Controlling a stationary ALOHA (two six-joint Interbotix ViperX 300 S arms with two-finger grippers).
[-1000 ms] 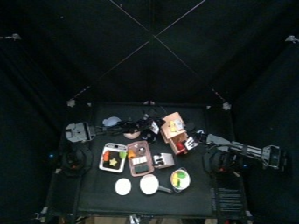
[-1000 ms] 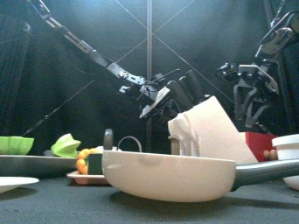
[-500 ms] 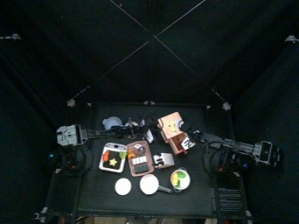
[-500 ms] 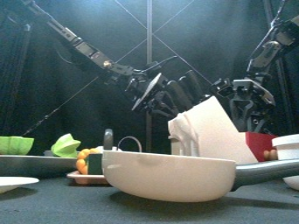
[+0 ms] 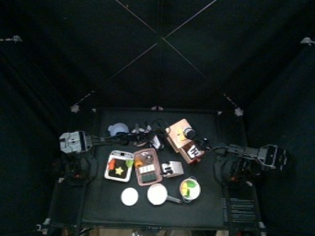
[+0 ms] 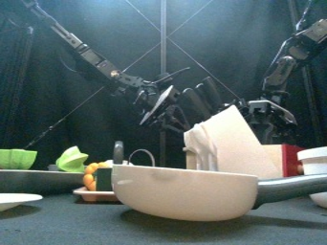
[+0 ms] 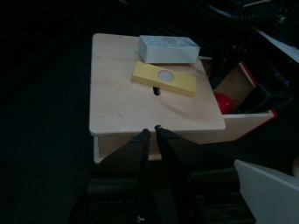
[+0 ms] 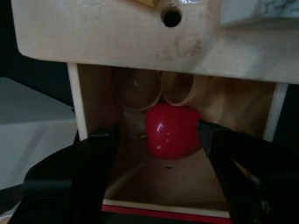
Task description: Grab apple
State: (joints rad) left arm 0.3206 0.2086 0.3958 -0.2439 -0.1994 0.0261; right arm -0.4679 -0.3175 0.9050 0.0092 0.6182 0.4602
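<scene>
Black curtained pen, small black surface (image 5: 99, 189) crowded with dishes.

Task item: red apple (image 8: 170, 129), seated inside the pulled-out drawer of a wooden box (image 8: 176, 52), out in front of the box's top board.

Right fingers (image 8: 163, 153): spread wide, one black finger on each side of the apple, apple lying between them and slightly ahead of the tips. No contact visible; fingers not closed on anything. Right arm entering from the right side in the top view, wrist aimed steeply down into the open drawer.

Left fingers (image 7: 156, 133): drawn close together, nearly meeting, holding nothing. Positioned above the near edge of the box's top board (image 7: 146, 87). Beyond the fingertips on that board: yellow block (image 7: 166, 77), then grey block (image 7: 170, 46) further on. Apple (image 7: 223, 104) visible off to one side of the fingers, in the box's open drawer, well apart from the tips. Left arm reaching down and in from the left in the front view, elbow high.

Foreground of front view: large white pan (image 6: 185, 189), pale knife block with black handles behind it.
</scene>
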